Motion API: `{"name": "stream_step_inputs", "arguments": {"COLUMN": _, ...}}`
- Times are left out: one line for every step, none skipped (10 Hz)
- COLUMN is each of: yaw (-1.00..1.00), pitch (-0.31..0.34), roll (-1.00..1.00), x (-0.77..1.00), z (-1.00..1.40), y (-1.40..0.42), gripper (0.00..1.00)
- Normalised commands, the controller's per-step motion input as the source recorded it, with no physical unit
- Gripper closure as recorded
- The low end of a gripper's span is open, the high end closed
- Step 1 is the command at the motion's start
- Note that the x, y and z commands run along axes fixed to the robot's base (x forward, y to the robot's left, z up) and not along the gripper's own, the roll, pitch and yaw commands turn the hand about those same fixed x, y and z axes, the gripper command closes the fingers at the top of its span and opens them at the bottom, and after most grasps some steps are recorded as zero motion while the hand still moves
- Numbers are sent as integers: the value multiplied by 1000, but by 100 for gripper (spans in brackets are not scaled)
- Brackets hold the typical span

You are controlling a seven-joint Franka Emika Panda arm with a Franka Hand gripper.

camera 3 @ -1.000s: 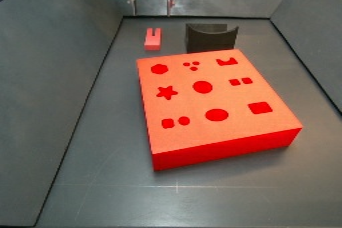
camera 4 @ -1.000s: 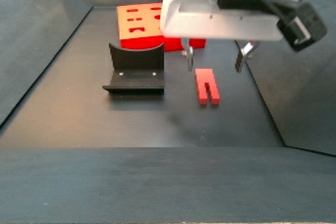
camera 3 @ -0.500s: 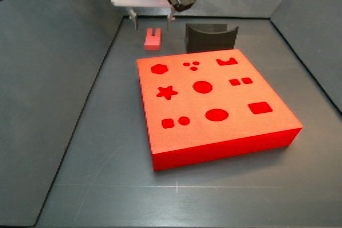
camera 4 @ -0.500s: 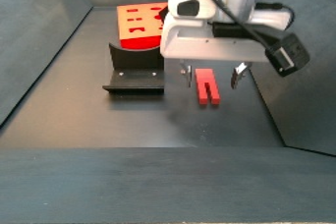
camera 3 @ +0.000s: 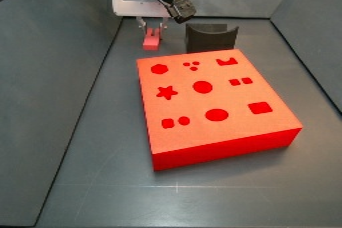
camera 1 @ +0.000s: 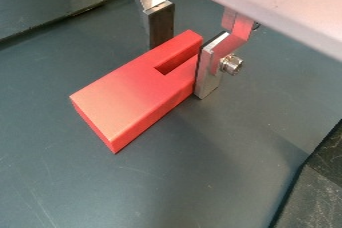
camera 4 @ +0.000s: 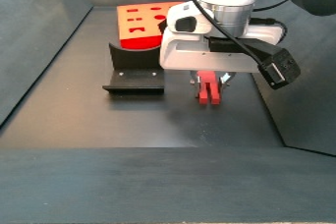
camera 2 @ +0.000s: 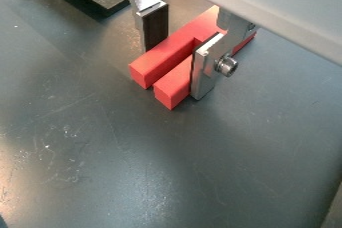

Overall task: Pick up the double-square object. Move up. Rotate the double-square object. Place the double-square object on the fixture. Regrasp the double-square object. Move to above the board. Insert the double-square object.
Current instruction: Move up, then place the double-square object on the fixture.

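Between the fingers of the end effector [camera 1: 187, 47], lowered with jaws apart and not yet clamped, the double-square object [camera 1: 138, 97] is seen flat on the floor. Stiff, light, smooth plastic is judged; its long sides suit gripping. Beyond, the fixture [camera 4: 134, 69] and board [camera 4: 141, 22] are seen.

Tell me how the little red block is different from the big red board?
The block is small, long and thin; the board is a big flat square slab, far larger. The block has a slot cut along one end in a wrist view; the board has many darker shapes sunk in its top. The block lies between the gripper fingers; the board sits apart, nothing touching it. Both are red and rest on the dark floor.
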Motion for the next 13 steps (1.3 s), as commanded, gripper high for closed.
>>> {"name": "stream_step_inputs", "arguments": {"yaw": 0, "pitch": 0, "roll": 0, "x": 0, "z": 833, "y": 0, "gripper": 100}}
{"name": "stream_step_inputs", "arguments": {"yaw": 0, "pitch": 4, "roll": 0, "x": -4, "z": 826, "y": 0, "gripper": 100}}
{"name": "stream_step_inputs", "arguments": {"yaw": -6, "pitch": 30, "roll": 6, "x": -31, "z": 704, "y": 3, "gripper": 100}}
{"name": "stream_step_inputs", "arguments": {"yaw": -12, "pitch": 43, "roll": 16, "x": -24, "z": 580, "y": 6, "gripper": 100}}
{"name": "stream_step_inputs", "arguments": {"yaw": -15, "pitch": 54, "roll": 32, "x": -17, "z": 389, "y": 5, "gripper": 100}}
{"name": "stream_step_inputs", "arguments": {"yaw": -17, "pitch": 57, "roll": 41, "x": -20, "z": 290, "y": 5, "gripper": 100}}
{"name": "stream_step_inputs", "arguments": {"yaw": 0, "pitch": 0, "roll": 0, "x": 0, "z": 1000, "y": 0, "gripper": 100}}
{"name": "stream_step_inputs", "arguments": {"yaw": 1, "pitch": -4, "roll": 5, "x": 2, "z": 1000, "y": 0, "gripper": 100}}
{"name": "stream_step_inputs", "arguments": {"yaw": -2, "pitch": 20, "roll": 8, "x": -10, "z": 1000, "y": 1, "gripper": 100}}
{"name": "stream_step_inputs", "arguments": {"yaw": -11, "pitch": 32, "roll": 23, "x": -15, "z": 1000, "y": 3, "gripper": 100}}
{"name": "stream_step_inputs", "arguments": {"yaw": -21, "pitch": 41, "roll": 42, "x": -20, "z": 1000, "y": 6, "gripper": 100}}
{"name": "stream_step_inputs", "arguments": {"yaw": -23, "pitch": 47, "roll": 50, "x": -23, "z": 1000, "y": 7, "gripper": 100}}
{"name": "stream_step_inputs", "arguments": {"yaw": -23, "pitch": 52, "roll": 63, "x": -27, "z": 1000, "y": 8, "gripper": 100}}
